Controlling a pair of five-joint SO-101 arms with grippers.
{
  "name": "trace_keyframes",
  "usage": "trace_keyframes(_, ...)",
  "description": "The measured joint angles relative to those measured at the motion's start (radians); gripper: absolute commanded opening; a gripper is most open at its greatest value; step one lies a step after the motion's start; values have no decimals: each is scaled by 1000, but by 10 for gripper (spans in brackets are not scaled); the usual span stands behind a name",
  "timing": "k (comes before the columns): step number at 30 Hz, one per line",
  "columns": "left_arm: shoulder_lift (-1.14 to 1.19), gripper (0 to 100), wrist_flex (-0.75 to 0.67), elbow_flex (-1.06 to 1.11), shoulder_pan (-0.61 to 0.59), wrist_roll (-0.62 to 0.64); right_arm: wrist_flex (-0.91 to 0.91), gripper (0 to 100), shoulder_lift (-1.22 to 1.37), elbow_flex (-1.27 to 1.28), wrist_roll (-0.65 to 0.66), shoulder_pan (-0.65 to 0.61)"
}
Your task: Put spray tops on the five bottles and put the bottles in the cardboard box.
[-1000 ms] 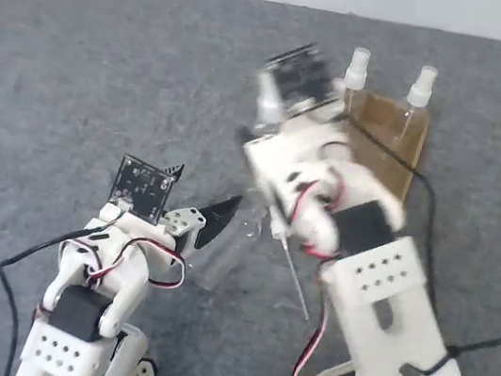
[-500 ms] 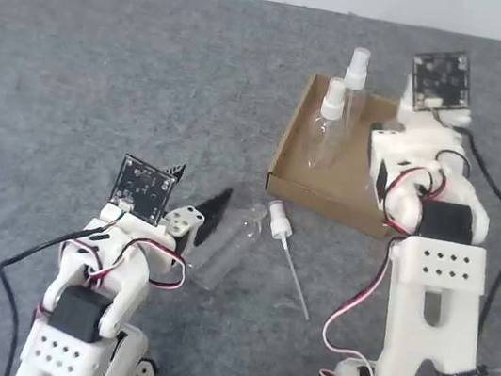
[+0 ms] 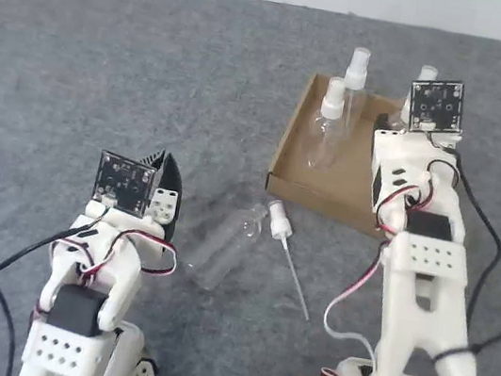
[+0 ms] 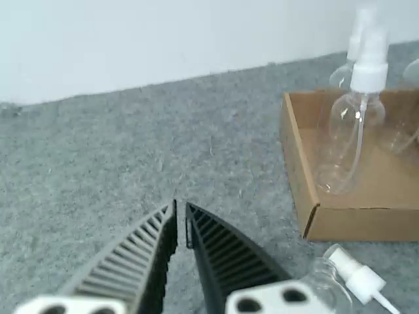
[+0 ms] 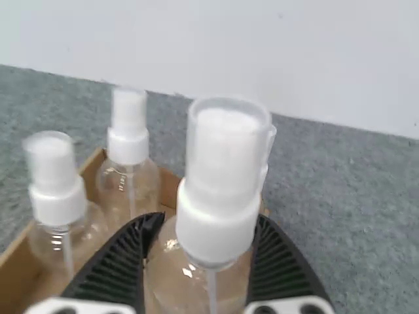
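Since half a second ago, my left gripper (image 4: 181, 205) has swung away from the loose bottle (image 3: 226, 239), and its tips now point past the cardboard box (image 3: 327, 186) instead of toward it. Its fingers are drawn almost together with nothing between them.

That uncapped bottle lies on the carpet between the left gripper and the box. Its long axis slants toward the box, neck end nearer the box's near-left corner. The loose spray top (image 3: 277, 219) lies just beside the neck and closer to the box, with its thin tube trailing away from the box. The left arm is plainly the nearer one to both. I judge the next pick depends on turning the left gripper back toward the box side to meet the bottle across its width.

Inside the box, two capped bottles (image 3: 327, 124) (image 3: 356, 76) stand upright along the left wall and a third in the back-right corner.

Over the box's right side, the right gripper (image 5: 209, 222) is clamped on a fourth capped bottle (image 5: 219, 196), held upright.
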Motion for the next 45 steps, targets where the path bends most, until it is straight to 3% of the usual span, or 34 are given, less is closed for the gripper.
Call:
trace_keyframes(19, 0, 11, 0, 0, -2, 0, -296, 6, 316, -3, 0, 17)
trace_keyframes(45, 0, 12, 0, 0, -2, 0, -273, 11, 321, -6, -2, 18)
